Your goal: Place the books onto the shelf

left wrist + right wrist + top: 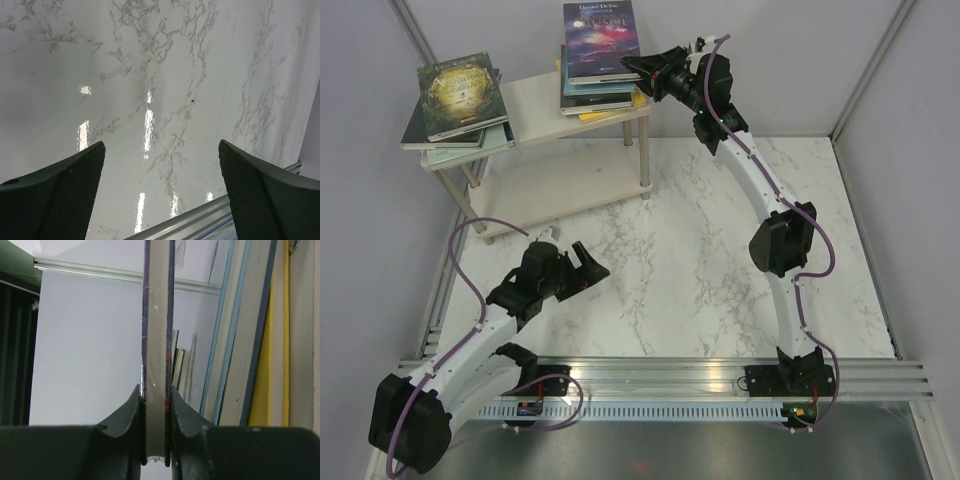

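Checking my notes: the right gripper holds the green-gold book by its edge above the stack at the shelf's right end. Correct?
Wrong book. The right gripper holds the purple galaxy book by its edge above the stack at the shelf's right end; the green-gold book lies at the left end. The top external view shows it.

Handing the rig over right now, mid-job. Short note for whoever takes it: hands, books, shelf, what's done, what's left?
Left hand: open, empty, over the white marble table.
Right hand: shut on the purple galaxy-cover hardback, at the right pile of hardbacks on the top board of the cream two-tier shelf; unclear whether it rests there yet.
Left pile, green-gold cover on top, overhangs the board's left end.
Done: every other book in view is shelved.
Left: lay the purple one down, release, withdraw.
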{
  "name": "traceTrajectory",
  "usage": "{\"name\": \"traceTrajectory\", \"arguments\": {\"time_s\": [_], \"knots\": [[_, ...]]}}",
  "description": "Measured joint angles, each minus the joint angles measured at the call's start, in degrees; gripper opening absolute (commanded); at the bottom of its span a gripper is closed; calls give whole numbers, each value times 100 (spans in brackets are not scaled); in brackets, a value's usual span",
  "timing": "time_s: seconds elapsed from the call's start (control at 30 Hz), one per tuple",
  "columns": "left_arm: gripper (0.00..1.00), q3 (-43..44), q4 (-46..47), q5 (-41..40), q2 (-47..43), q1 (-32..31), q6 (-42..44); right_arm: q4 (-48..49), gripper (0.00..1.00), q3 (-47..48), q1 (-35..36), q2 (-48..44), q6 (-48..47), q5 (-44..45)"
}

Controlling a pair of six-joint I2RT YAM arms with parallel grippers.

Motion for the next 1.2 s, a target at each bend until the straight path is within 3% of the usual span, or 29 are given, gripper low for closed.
{"name": "traceTrajectory", "arguments": {"time_s": [0.13, 0.2, 0.6, 0.93, 1.07, 1.2], "knots": [[95, 0, 42, 33, 4, 0, 0, 129, 59, 0, 59, 0, -26, -15], [95, 0, 66, 44, 7, 0, 0, 289, 83, 0, 81, -20, -33, -15], [95, 0, 74, 79, -2, 0, 0, 481, 84, -977, -22, -693, -468, -37], [95, 0, 72, 81, -17, 0, 0, 732, 84, -1884, -570, -1294, -487, -365], [95, 0, 61, 81, -114, 0, 2, 1196, 85, -2881, -820, -1836, -492, -531], [94, 37, -153, 76, -306, 0, 24, 2074, 87, -4592, -1097, -2815, -503, -717]]}}
